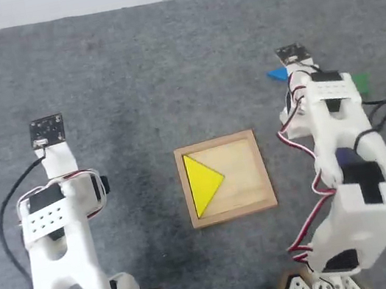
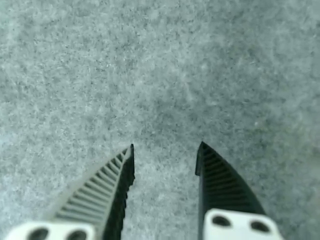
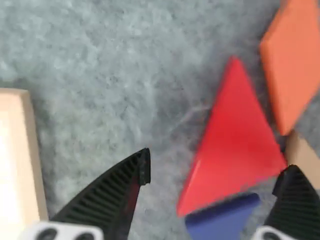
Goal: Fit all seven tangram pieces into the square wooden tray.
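Observation:
The square wooden tray (image 1: pixel 251 198) lies mid-table with a yellow triangle (image 1: pixel 202 181) in its left half. My right gripper (image 3: pixel 218 164) is open just above the carpet, its fingers either side of a red triangle (image 3: pixel 235 140). An orange piece (image 3: pixel 292 55), a dark blue piece (image 3: pixel 222 217) and a tan piece (image 3: pixel 301 152) crowd around the red one. The tray's edge (image 3: pixel 17 155) lies off to one side. My left gripper (image 2: pixel 165 150) is open over bare grey carpet, nothing between its fingers.
The right arm (image 1: pixel 341 133) covers most of the loose pieces right of the tray; a light blue piece (image 1: pixel 277 74) and a green piece (image 1: pixel 361 82) peek out beside it. The left arm (image 1: pixel 56 213) stands well left of the tray. Grey carpet covers the table.

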You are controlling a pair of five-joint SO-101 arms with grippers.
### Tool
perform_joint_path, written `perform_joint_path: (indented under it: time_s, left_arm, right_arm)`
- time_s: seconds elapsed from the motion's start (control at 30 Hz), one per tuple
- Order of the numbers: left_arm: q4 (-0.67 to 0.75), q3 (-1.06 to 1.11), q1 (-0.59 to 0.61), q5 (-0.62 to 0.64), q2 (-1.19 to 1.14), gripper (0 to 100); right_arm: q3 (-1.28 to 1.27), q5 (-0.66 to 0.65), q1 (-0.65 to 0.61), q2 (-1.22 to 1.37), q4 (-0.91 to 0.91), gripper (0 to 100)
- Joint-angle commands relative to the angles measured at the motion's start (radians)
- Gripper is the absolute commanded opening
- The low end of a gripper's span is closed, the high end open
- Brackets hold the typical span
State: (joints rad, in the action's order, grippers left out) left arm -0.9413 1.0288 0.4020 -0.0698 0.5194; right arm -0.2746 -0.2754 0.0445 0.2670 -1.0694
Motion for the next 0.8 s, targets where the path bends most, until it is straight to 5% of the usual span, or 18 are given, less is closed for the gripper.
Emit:
perform_joint_path:
  time_s: [0.0,0.67,0.77]
  left_arm:
    - [0.018,-0.007,-0.005,0.003,0.029,20]
    - [0.018,-0.007,-0.005,0.003,0.031,20]
    - [0.018,-0.007,-0.005,0.003,0.031,20]
  right_arm:
    - [0.032,0.051,0.022,0.024,0.010,37.2]
    - [0.341,0.068,0.065,0.274,-0.114,35.0]
    - [0.361,0.077,0.074,0.280,-0.137,25.5]
